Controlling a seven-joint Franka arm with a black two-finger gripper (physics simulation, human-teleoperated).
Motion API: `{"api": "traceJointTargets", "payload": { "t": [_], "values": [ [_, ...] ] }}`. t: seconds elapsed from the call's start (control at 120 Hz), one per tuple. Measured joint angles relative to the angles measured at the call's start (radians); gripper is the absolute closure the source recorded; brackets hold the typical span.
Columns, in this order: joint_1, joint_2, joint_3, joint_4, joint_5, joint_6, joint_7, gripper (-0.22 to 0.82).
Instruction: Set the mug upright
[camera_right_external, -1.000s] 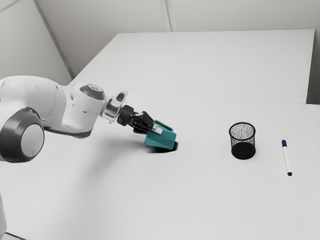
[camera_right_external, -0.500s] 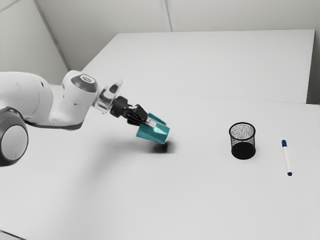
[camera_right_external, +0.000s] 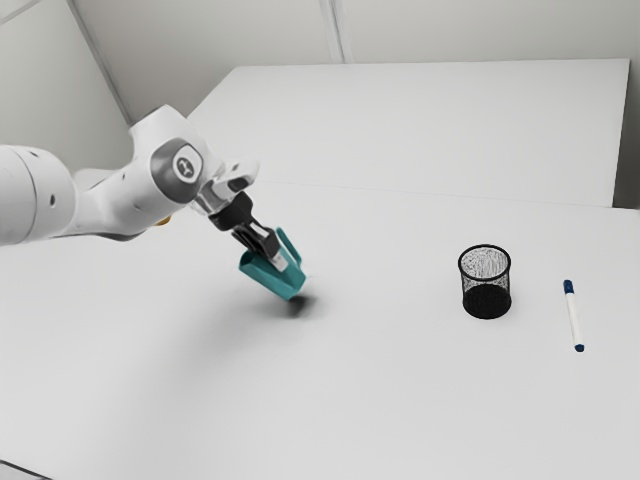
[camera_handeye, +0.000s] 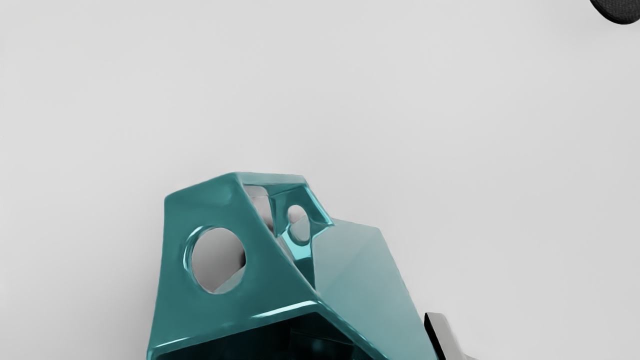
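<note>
Exterior view: from my seat at the controls I see my arm (camera_right_external: 110, 205) come in from the view's left, its forearm roughly level, then bending at the wrist so the hand slants down toward the view's right. Just below the arm, a scrap of something orange (camera_right_external: 164, 221) peeks out. My gripper (camera_right_external: 271, 261) is tilted, fingers angled down toward the table (camera_right_external: 430, 400).

The mug (camera_right_external: 270, 277) is up off the table, its dark shadow beneath. It leans, mouth up and to the left, base down and to the right. Well apart to its right stands the black mesh pen cup (camera_right_external: 486, 285), upright; I can see its dark bottom through the mesh. Farther right a white marker (camera_right_external: 574, 318) with blue ends lies on the table, one end toward the near side.

On the wrist view, the mug's mouth opens back toward my hand; its inside is dark, and I can't tell what it may hold. A black, rounded, textured edge (camera_handeye: 620, 10) sits well apart from it. One fingertip (camera_handeye: 442, 332) lies along the mug's side. As I read both views, my jaws are closed on the mug, kept apart by its body, which lies between the fingers and reaches out past their tips.
</note>
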Motion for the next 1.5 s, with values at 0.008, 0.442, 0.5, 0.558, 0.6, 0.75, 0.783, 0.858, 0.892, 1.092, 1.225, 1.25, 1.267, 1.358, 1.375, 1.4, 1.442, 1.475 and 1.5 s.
{"api": "traceJointTargets", "payload": {
  "t": [0.008, 0.442, 0.5, 0.558, 0.6, 0.75, 0.783, 0.858, 0.892, 1.092, 1.225, 1.25, 1.267, 1.358, 1.375, 1.4, 1.442, 1.475, 1.5],
  "values": [
    [-0.001, -0.001, 0.0, -0.001, 0.009, 0.002, -0.005, 0.78],
    [-0.069, -0.056, -0.001, -0.061, 0.351, 0.055, -0.322, 0.78],
    [-0.077, -0.056, -0.001, -0.061, 0.378, 0.058, -0.359, 0.78],
    [-0.083, -0.054, -0.001, -0.061, 0.399, 0.062, -0.393, 0.78],
    [-0.086, -0.052, -0.001, -0.06, 0.412, 0.064, -0.415, 0.78],
    [-0.082, -0.049, -0.001, -0.058, 0.45, 0.07, -0.483, 0.78],
    [-0.081, -0.05, -0.001, -0.063, 0.457, 0.07, -0.496, 0.78],
    [-0.079, -0.052, -0.001, -0.08, 0.472, 0.067, -0.523, 0.78],
    [-0.078, -0.052, -0.001, -0.083, 0.479, 0.064, -0.534, 0.78],
    [-0.08, -0.051, 0.0, -0.087, 0.521, 0.042, -0.591, 0.78],
    [-0.08, -0.048, 0.0, -0.088, 0.547, 0.017, -0.621, 0.78],
    [-0.08, -0.048, -0.001, -0.091, 0.552, 0.012, -0.627, 0.78],
    [-0.08, -0.047, -0.001, -0.093, 0.556, 0.009, -0.631, 0.78],
    [-0.085, -0.045, 0.0, -0.097, 0.571, -0.005, -0.649, 0.78],
    [-0.086, -0.045, 0.0, -0.098, 0.575, -0.007, -0.652, 0.78],
    [-0.088, -0.042, 0.0, -0.098, 0.579, -0.011, -0.657, 0.78],
    [-0.091, -0.039, 0.0, -0.097, 0.585, -0.017, -0.664, 0.78],
    [-0.092, -0.036, 0.0, -0.096, 0.589, -0.021, -0.669, 0.78],
    [-0.093, -0.031, 0.0, -0.095, 0.591, -0.023, -0.673, 0.78]
  ]
}}
